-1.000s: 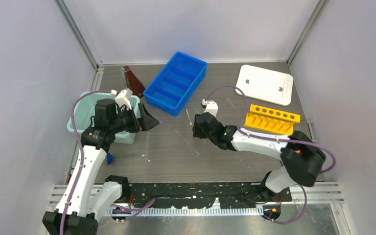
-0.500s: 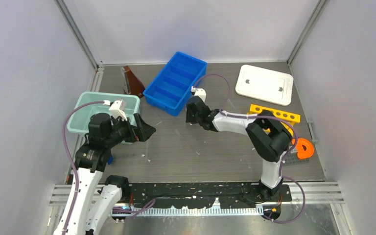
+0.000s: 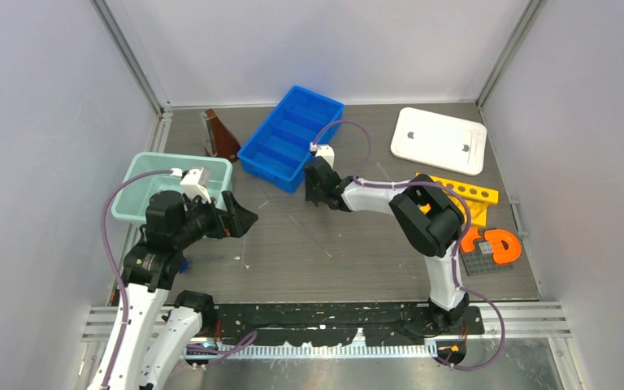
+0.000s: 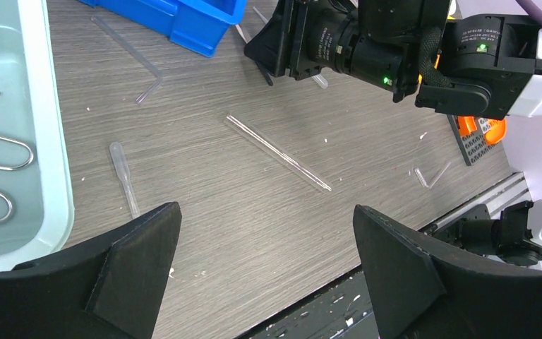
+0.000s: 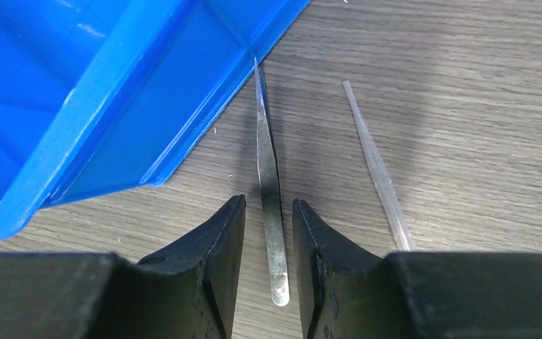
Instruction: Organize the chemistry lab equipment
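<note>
Bench (image 3: 357,244): grey wood-grain laminate, matte. Blue bin (image 3: 291,136): glossy moulded plastic, rectangular, ribbed into compartments. Flat metal strip (image 5: 269,212): thin, silver, tapering, flat on bench beside bin's corner, pointed tip at bin's base edge. Right end effector (image 5: 268,205): black wedge fingers straddle strip's rounded end, narrowly spaced, slim gaps either side, not clamped. Clear glass tube (image 5: 377,166): straight, just beside strip, on side away from bin. Left end effector (image 4: 265,210): fully released, nothing between fingers, well apart from bin.
</note>
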Robot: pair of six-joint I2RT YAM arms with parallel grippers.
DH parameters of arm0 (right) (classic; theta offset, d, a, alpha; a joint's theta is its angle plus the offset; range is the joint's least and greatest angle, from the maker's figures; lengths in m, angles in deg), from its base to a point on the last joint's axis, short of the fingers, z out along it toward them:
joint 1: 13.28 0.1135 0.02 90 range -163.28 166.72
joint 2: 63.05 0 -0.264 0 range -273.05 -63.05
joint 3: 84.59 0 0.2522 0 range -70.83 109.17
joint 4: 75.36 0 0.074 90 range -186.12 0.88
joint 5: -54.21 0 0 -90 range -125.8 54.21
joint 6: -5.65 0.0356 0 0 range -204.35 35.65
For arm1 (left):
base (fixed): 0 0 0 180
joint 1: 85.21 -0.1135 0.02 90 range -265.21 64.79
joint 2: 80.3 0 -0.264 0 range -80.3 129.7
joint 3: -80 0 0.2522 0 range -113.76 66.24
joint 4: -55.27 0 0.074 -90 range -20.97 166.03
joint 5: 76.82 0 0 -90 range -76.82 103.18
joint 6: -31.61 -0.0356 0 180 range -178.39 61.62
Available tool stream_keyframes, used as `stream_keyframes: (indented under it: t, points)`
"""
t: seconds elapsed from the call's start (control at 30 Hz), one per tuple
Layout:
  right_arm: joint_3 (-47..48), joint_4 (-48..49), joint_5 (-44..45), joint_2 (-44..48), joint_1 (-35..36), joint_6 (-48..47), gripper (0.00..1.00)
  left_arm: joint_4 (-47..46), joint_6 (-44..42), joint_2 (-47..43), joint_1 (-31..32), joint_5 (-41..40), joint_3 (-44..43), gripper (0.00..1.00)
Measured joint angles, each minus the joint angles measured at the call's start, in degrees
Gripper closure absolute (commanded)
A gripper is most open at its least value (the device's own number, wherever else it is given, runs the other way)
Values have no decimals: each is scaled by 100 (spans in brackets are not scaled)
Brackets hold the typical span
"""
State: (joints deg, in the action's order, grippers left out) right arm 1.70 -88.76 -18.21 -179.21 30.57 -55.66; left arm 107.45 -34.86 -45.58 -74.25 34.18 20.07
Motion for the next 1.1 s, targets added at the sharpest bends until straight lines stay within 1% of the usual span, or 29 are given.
stream_keyframes:
  t: [0.1, 0.3, 0.5, 0.8, 1.1]
  points:
    - [24, -4, 9, -26, -9, -35, 67, 4, 2, 2, 2, 0, 0, 4]
    - [48, -61, 61, -50, -11, -131, 76, 7, 0, 2, 2, -4, 0, 4]
    - [94, -179, 138, -59, -11, -179, 82, 7, 0, 2, 2, -46, 0, 4]
    - [-7, -94, 127, -11, -11, -197, 86, 17, -7, 48, 2, -105, 0, 4]
    - [-542, -201, -94, 544, -11, -354, 88, 52, -13, 107, 7, -195, 0, 4]
